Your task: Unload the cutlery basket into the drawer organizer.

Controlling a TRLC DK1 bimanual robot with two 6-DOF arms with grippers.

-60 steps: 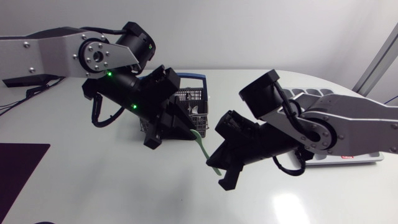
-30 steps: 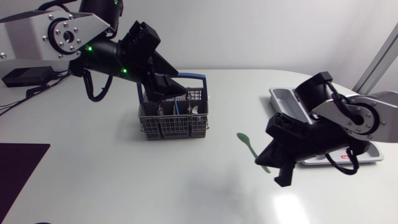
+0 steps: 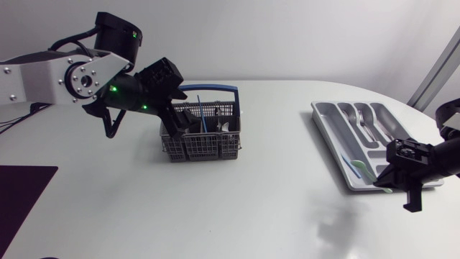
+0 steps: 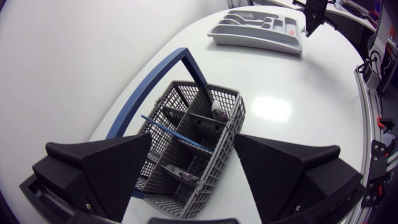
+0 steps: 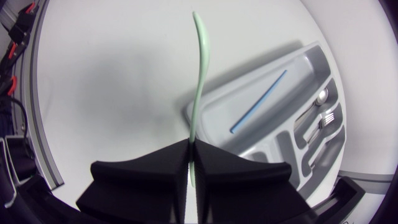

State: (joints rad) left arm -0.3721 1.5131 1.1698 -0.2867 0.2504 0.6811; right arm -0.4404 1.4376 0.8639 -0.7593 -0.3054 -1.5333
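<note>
- Right claw has swung from the middle of the bench to the drawer organizer's near edge, carrying the green spoon.
- It is clamped on the spoon, whose long axis runs straight ahead, bowl farthest, past the organizer's corner over bare bench.
- Left claw, fingers spread, hangs above the cutlery basket.

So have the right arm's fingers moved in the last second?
Yes. The right arm's fingers, shut on the green spoon, went from beside the cutlery basket rightward to the drawer organizer's near corner.
</note>
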